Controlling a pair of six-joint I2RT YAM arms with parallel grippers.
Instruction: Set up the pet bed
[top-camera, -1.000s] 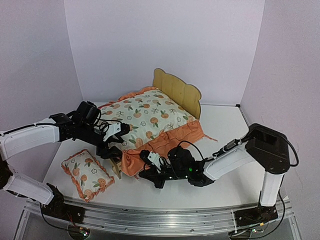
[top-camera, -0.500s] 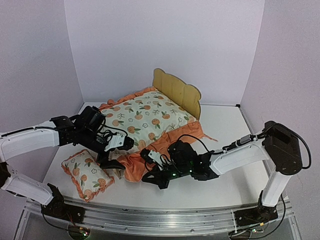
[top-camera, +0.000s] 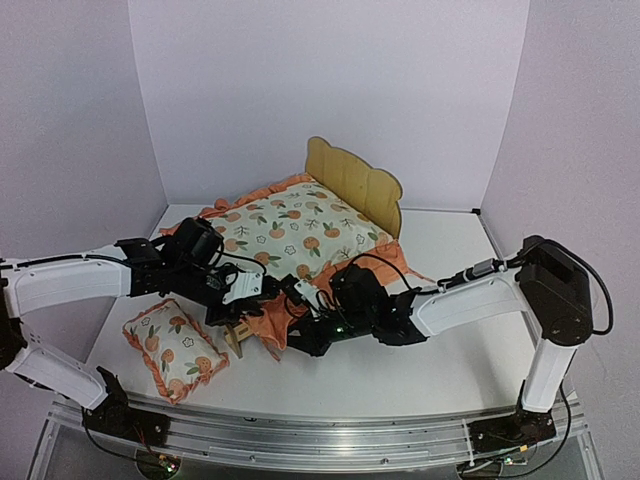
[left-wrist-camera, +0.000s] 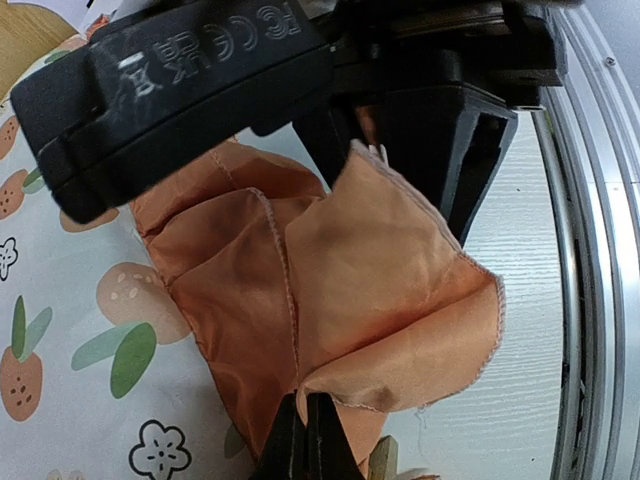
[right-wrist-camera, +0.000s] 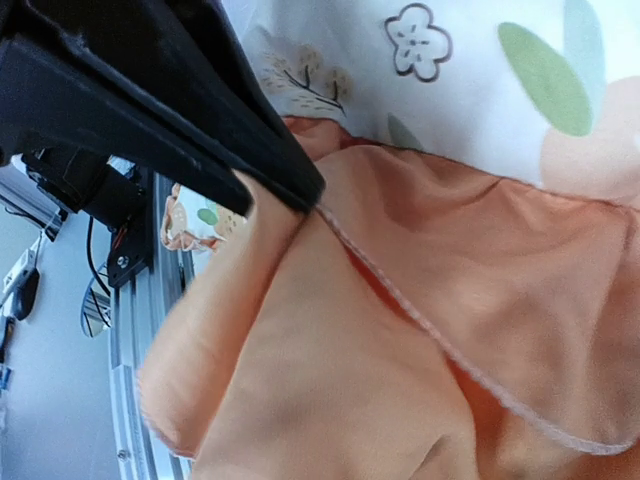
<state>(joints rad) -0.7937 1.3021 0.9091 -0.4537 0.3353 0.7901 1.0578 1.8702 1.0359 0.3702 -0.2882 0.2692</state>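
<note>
The pet bed shows its scalloped plywood headboard (top-camera: 355, 185) at the back and a bit of wooden footboard (top-camera: 237, 335) under the near corner. The fruit-print mattress cushion (top-camera: 290, 230) lies across it. Its orange ruffle (left-wrist-camera: 380, 290) bunches at the near corner. My left gripper (left-wrist-camera: 305, 440) is shut on the ruffle's edge; in the top view it (top-camera: 266, 291) sits at that corner. My right gripper (top-camera: 303, 293) meets it from the right. In the left wrist view its fingers (left-wrist-camera: 470, 150) stand apart around the ruffle's tip. Orange cloth hides them in the right wrist view.
A small matching fruit-print pillow (top-camera: 175, 350) lies on the table left of the bed's near corner, below my left arm. White walls close in the back and sides. The metal rail (top-camera: 300, 435) with the arm bases runs along the near edge.
My left gripper has come to the cushion's near corner and closed on the ruffle. The right gripper has risen a little at the same corner and its jaws have parted.
</note>
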